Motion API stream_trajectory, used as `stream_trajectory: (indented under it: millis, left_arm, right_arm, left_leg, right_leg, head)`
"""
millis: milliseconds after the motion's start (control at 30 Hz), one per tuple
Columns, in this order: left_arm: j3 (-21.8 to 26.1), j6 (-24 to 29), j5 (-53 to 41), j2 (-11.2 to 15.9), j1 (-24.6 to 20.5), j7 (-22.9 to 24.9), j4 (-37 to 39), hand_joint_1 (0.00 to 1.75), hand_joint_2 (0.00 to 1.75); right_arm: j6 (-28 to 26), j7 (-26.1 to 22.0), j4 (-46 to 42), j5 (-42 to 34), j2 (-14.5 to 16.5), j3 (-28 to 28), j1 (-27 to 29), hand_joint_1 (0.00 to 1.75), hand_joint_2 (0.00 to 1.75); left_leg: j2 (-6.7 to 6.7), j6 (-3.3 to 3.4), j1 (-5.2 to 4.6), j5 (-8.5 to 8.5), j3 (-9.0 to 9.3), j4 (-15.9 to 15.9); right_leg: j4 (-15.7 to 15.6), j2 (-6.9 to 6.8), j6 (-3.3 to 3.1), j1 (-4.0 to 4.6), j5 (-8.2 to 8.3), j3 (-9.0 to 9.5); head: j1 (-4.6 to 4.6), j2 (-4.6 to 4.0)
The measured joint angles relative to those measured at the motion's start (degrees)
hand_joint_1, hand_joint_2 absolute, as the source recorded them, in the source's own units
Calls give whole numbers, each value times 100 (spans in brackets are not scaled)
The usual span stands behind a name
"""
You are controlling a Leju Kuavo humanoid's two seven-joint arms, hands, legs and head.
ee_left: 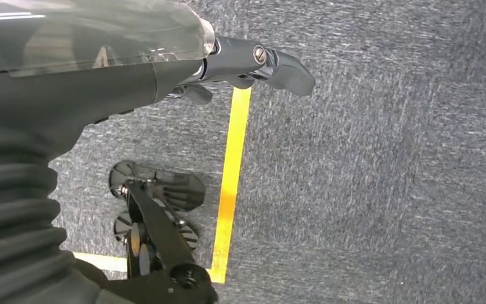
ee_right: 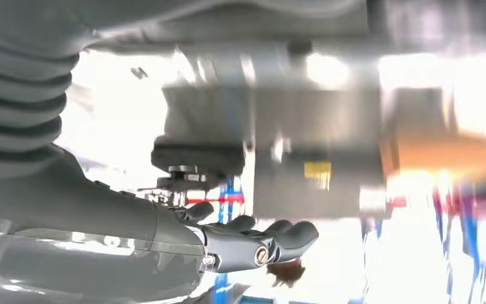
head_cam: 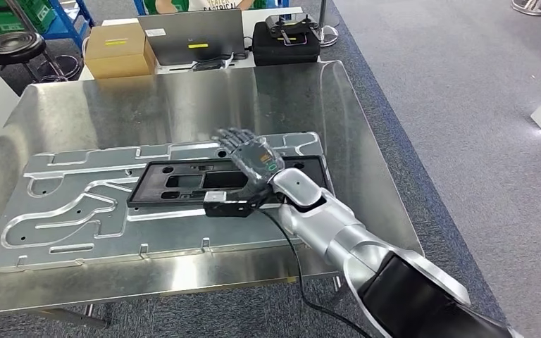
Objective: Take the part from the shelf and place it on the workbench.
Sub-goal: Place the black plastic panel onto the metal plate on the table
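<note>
Black frame-shaped part (head_cam: 204, 184) lies flat on the grey machined plate (head_cam: 77, 211), which rests on the shiny metal worktop (head_cam: 148, 105). Right robot hand (head_cam: 250, 158) hovers over the part's right end, palm down, fingers spread and holding nothing, silver forearm reaching in from the near right corner. Left robot hand (ee_left: 253, 63) hangs over grey carpet (ee_left: 386, 190) beside a yellow floor line (ee_left: 231, 183); it is open and holding nothing. Bare worktop stretches behind the plate.
</note>
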Motion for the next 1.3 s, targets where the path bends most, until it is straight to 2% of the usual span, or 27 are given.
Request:
stream_trajectory:
  millis: [33, 100, 133, 167, 267, 300, 367, 433, 467, 500, 533, 600, 633, 667, 733, 767, 833, 867, 933, 967, 1000, 1033, 1100, 1133, 1167, 1200, 1300]
  left_arm:
    - [0, -3, 11, 2, 13, -1, 0, 0, 0]
    - [-1, -10, 32, 3, 36, -7, 2, 0, 0]
    - [-1, -16, 43, 4, 45, -10, 3, 0, 0]
    - [-1, -23, 51, 3, 56, -12, 4, 0, 0]
    - [-2, -40, 63, -2, 75, -14, 6, 0, 0]
    - [-2, -45, 64, -3, 70, -16, 7, 0, 0]
    - [-2, -54, 74, -4, 55, -22, 7, 0, 0]
    - [-1, -60, 125, -4, 59, -46, 7, 0, 0]
    - [3, -63, 166, -4, 75, -67, 7, 0, 0]
    - [8, -67, 218, -4, 103, -91, 7, 0, 0]
    - [16, -72, 268, -3, 142, -115, 7, 0, 0]
    - [35, -92, 354, -11, 235, -151, 9, 0, 0]
    - [48, -120, 391, -20, 274, -168, 12, 0, 0]
    - [63, -160, 424, -28, 307, -189, 15, 0, 0]
    - [118, -248, 502, -37, 363, -229, 17, 0, 0]
    - [153, -271, 542, -38, 394, -241, 17, 0, 0]
    - [230, -261, 607, -48, 454, -244, 18, 0, 0]
    - [264, -241, 626, -55, 477, -240, 19, 0, 0]
    - [314, -209, 642, -72, 503, -234, 20, 0, 0]
    - [329, -199, 644, -75, 509, -233, 20, 0, 0]
    - [338, -195, 641, -77, 516, -228, 20, 0, 0]
    - [347, -192, 633, -78, 523, -221, 20, 0, 0]
    - [362, -190, 613, -79, 531, -207, 20, 0, 0]
    - [372, -189, 604, -79, 527, -203, 20, 0, 0]
    - [385, -189, 600, -79, 523, -198, 20, 0, 0]
    - [403, -192, 601, -79, 518, -194, 20, 0, 0]
    - [444, -205, 619, -90, 502, -189, 20, 0, 0]
  right_arm:
    - [-69, -157, -329, -238, -147, -207, 61, 0, 0]
    - [-57, -384, -1120, -675, -474, -665, 210, 0, 0]
    - [-9, -439, -1492, -810, -624, -878, 280, 0, 0]
    - [36, -456, -1808, -874, -754, -1057, 343, 0, 0]
    - [89, -463, -2445, -881, -1004, -1384, 511, 0, 0]
    - [82, -479, -2600, -881, -1057, -1456, 554, 0, 0]
    - [-8, -583, -2840, -984, -1147, -1590, 616, 0, 0]
    - [-176, -821, -3171, -1414, -1288, -1766, 775, 0, 0]
    - [-250, -944, -3447, -1745, -1411, -1899, 918, 0, 0]
    - [-304, -1041, -3806, -2101, -1581, -2074, 1085, 0, 0]
    - [-338, -1097, -4227, -2418, -1789, -2311, 1256, 0, 0]
    - [-356, -1158, -5124, -2827, -2241, -2956, 1604, 0, 0]
    - [-351, -1215, -5566, -2965, -2453, -3349, 1834, 0, 0]
    - [-327, -1303, -5988, -3099, -2636, -3773, 2129, 0, 0]
    - [-160, -1573, -6753, -3454, -2896, -4751, 2968, 0, 0]
    - [-1, -1740, -7078, -3675, -2964, -5292, 3485, 0, 0]
    - [457, -2058, -7506, -3954, -2933, -6422, 4492, 0, 0]
    - [729, -2172, -7601, -3924, -2840, -6962, 4905, 0, 0]
    - [1277, -2315, -7628, -3560, -2522, -7958, 5526, 0, 0]
    - [1510, -2354, -7592, -3297, -2328, -8423, 5743, 0, 0]
    - [1690, -2378, -7520, -3007, -2135, -8878, 5893, 0, 0]
    - [1820, -2392, -7411, -2687, -1964, -9323, 5974, 0, 0]
    - [1986, -2419, -7106, -2079, -1709, -10166, 6015, 0, 0]
    - [2032, -2426, -6945, -1823, -1622, -10547, 6015, 0, 0]
    - [2045, -2414, -6783, -1579, -1557, -10881, 6003, 0, 0]
    - [2012, -2372, -6600, -1291, -1514, -11186, 5977, 0, 0]
    - [1646, -2163, -5867, -184, -1483, -11920, 5876, 0, 0]
  left_leg:
    - [2, -3, 9, 175, 120, -256]
    - [4, 4, 19, 521, 510, -1066]
    - [0, 35, 16, 607, 648, -1354]
    - [-5, 72, 11, 621, 714, -1500]
    - [-13, 204, -7, 600, 720, -1515]
    - [-11, 245, -8, 599, 727, -1520]
    - [-5, 307, -5, 596, 738, -1532]
    - [-9, 345, -19, 584, 741, -1531]
    - [-23, 359, -27, 578, 747, -1530]
    - [-45, 374, -38, 570, 758, -1529]
    - [-74, 385, -52, 561, 773, -1529]
    - [-123, 396, -88, 539, 813, -1531]
    - [-145, 392, -103, 527, 827, -1532]
    - [-162, 379, -105, 515, 836, -1536]
    - [-200, 335, -81, 500, 859, -1548]
    - [-209, 310, -74, 478, 877, -1552]
    - [-159, 261, -90, 292, 871, -1409]
    - [-115, 239, -97, 101, 806, -1184]
    - [-49, 197, -77, -346, 564, -470]
    - [-37, 177, -66, -488, 473, -170]
    - [-29, 160, -59, -525, 467, -48]
    - [-25, 148, -56, -452, 572, -160]
    - [-28, 147, -49, -156, 1043, -928]
    - [-34, 167, -59, -42, 1249, -1301]
    - [-37, 196, -68, 24, 1380, -1552]
    - [-38, 233, -84, 43, 1426, -1662]
    - [-17, 362, -99, 155, 1379, -1681]
  right_leg:
    - [18, -5, 20, -7, -20, 8]
    - [75, -15, 84, -4, -80, 11]
    - [102, -17, 116, 3, -102, 1]
    - [120, -17, 145, 16, -116, -11]
    - [135, -9, 221, 6, -140, -20]
    - [211, -7, 250, -7, -200, -48]
    - [720, -6, 301, -21, -485, -290]
    - [1540, -6, 324, -24, -814, -719]
    - [1811, -6, 325, -26, -869, -874]
    - [1874, -6, 314, -24, -813, -933]
    - [1689, -6, 288, -16, -647, -870]
    - [845, -21, 181, 31, -209, -502]
    - [457, -45, 133, 62, -61, -334]
    - [203, -70, 103, 93, 9, -218]
    - [75, -115, 94, 137, 11, -137]
    - [36, -135, 93, 122, 22, -94]
    - [-60, -177, 74, 75, 58, -22]
    - [-101, -189, 67, 45, 74, -6]
    - [-102, -184, 57, 31, 82, -27]
    - [-90, -182, 60, 24, 84, -46]
    - [-72, -177, 67, 13, 88, -69]
    - [-49, -167, 76, 0, 93, -94]
    - [10, -143, 113, -25, 107, -142]
    - [42, -129, 141, -26, 113, -163]
    - [64, -117, 178, -23, 126, -180]
    - [73, -103, 220, -21, 146, -190]
    - [55, -67, 349, -43, 187, -204]
  head:
    - [0, 0]
    - [0, 0]
    - [1, 0]
    - [1, 0]
    - [2, 0]
    - [2, 0]
    - [2, 0]
    - [2, 0]
    - [2, 0]
    - [2, 0]
    - [2, 0]
    - [2, 0]
    - [2, 0]
    - [2, 0]
    - [2, 0]
    - [2, 0]
    - [2, 0]
    - [2, 0]
    - [2, 0]
    - [2, 0]
    - [2, 0]
    - [2, 0]
    - [2, 0]
    - [3, 0]
    - [2, 0]
    - [2, 0]
    - [2, 0]
